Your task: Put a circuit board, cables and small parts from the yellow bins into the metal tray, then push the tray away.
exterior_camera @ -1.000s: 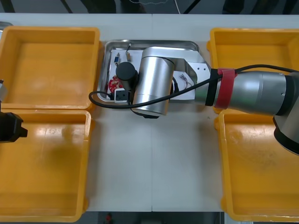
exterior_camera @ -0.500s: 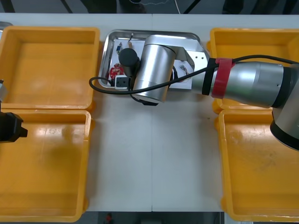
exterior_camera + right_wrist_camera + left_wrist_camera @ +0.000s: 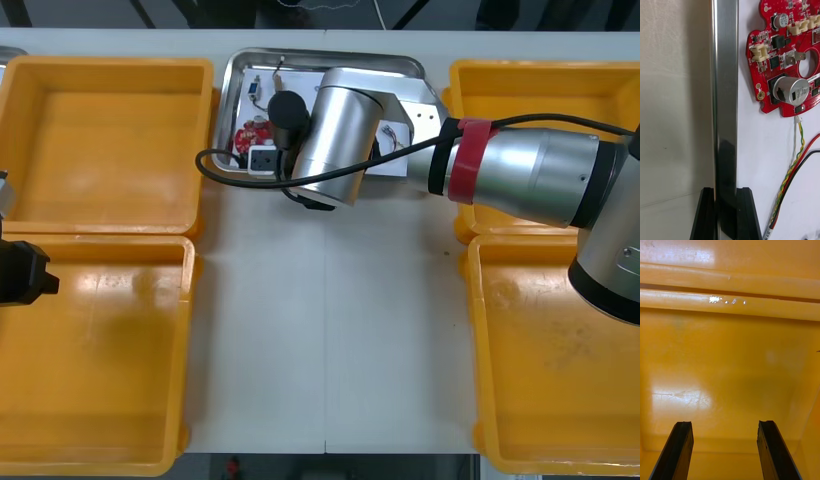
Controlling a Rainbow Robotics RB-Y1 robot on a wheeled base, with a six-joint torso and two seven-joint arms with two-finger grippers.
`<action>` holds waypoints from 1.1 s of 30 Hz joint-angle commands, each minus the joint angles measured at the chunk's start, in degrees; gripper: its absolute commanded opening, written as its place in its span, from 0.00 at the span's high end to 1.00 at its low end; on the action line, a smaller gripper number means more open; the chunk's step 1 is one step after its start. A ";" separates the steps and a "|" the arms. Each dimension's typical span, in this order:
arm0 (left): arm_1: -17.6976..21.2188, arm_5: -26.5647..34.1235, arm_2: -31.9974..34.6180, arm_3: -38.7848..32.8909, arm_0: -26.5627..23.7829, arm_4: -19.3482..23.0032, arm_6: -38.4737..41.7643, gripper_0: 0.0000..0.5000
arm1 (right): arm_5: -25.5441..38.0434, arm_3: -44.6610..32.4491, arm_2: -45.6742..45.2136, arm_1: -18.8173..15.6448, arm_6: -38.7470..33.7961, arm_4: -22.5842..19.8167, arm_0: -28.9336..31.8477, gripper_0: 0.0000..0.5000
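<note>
The right gripper (image 3: pixel 726 190) is clamped on the near rim of the metal tray (image 3: pixel 725 93): its 2 black fingers (image 3: pixel 706 213) stand apart by the width of the rim, with the bare table outside 1 finger and the tray's white inside beyond the other. On that white floor, ahead of the inner finger and well clear of it, lies the round red circuit board (image 3: pixel 784 63), flat and component side up. A green and yellow cable (image 3: pixel 793 170) runs from the board's edge back toward the inner finger, passing just beside it without touching it, with a black cable (image 3: pixel 811 153) alongside. From above, the right arm (image 3: pixel 520 180) reaches across the tray, which sits between the 2 far yellow bins (image 3: pixel 105 140) near the table's far edge. The left gripper (image 3: pixel 725 424) hangs over the floor of a yellow bin at the table's left side, its 2 fingers spread wide with only the bin's orange floor between and ahead of them.
</note>
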 commanded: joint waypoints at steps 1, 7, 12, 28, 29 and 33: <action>2.34 0.38 1.60 -1.72 0.99 0.44 -5.78 0.00 | -2.18 1.91 -1.71 1.21 4.28 0.90 -3.76 1.00; 2.34 0.38 1.60 -1.72 0.99 0.44 -5.78 0.00 | -4.90 4.90 -1.71 1.39 8.76 0.99 -3.85 1.00; 2.34 0.38 1.60 -1.72 0.99 0.44 -5.78 0.00 | -4.81 6.22 -1.71 1.74 8.76 1.07 -4.03 1.00; 2.34 0.38 1.60 -1.72 0.99 0.44 -5.78 0.00 | -5.17 8.50 -1.71 2.88 8.93 2.04 -4.03 0.00; 2.34 0.38 1.60 -1.72 0.99 0.44 -5.78 0.00 | -5.17 8.50 -1.71 2.88 8.85 2.04 -4.03 0.00; 2.34 0.38 1.60 -1.72 0.99 0.44 -5.78 0.00 | -4.38 7.62 -1.89 2.88 9.11 1.87 -4.03 0.00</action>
